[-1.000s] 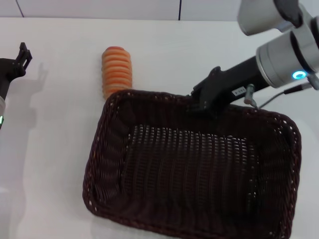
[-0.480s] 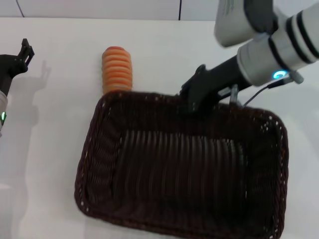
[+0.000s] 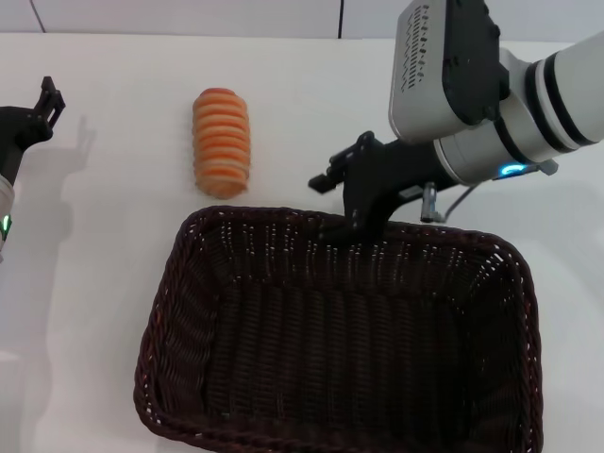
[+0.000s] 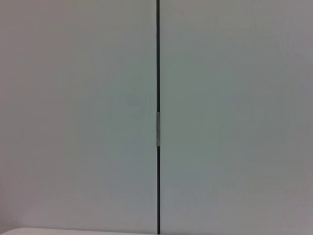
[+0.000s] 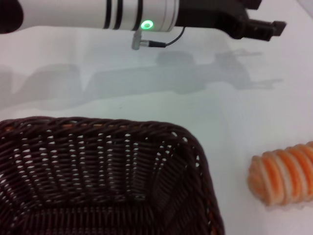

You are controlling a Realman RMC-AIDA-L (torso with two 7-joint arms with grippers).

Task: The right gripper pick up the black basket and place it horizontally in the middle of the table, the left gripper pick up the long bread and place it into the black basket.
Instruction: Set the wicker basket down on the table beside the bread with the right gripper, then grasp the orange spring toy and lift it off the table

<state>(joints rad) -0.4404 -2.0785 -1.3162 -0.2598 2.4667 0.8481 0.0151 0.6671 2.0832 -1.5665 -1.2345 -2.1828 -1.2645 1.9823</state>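
Note:
The black basket (image 3: 340, 330) lies long side across the white table (image 3: 104, 264), in the front middle. My right gripper (image 3: 351, 215) is at the middle of the basket's far rim and is opening to let go of it. The long bread (image 3: 222, 142), striped orange and cream, lies on the table just beyond the basket's far left corner, apart from it. My left gripper (image 3: 45, 102) is open and empty at the far left, well away from the bread. The right wrist view shows the basket (image 5: 98, 171), the bread (image 5: 286, 174) and the left gripper (image 5: 264, 22) farther off.
A wall panel with a dark vertical seam (image 4: 157, 117) fills the left wrist view. Bare table lies between the left gripper and the bread, and to the left of the basket.
My right gripper has drawn the basket leftward and toward the front of the table. A gap has opened between its rim and the bread. The left arm has barely moved.

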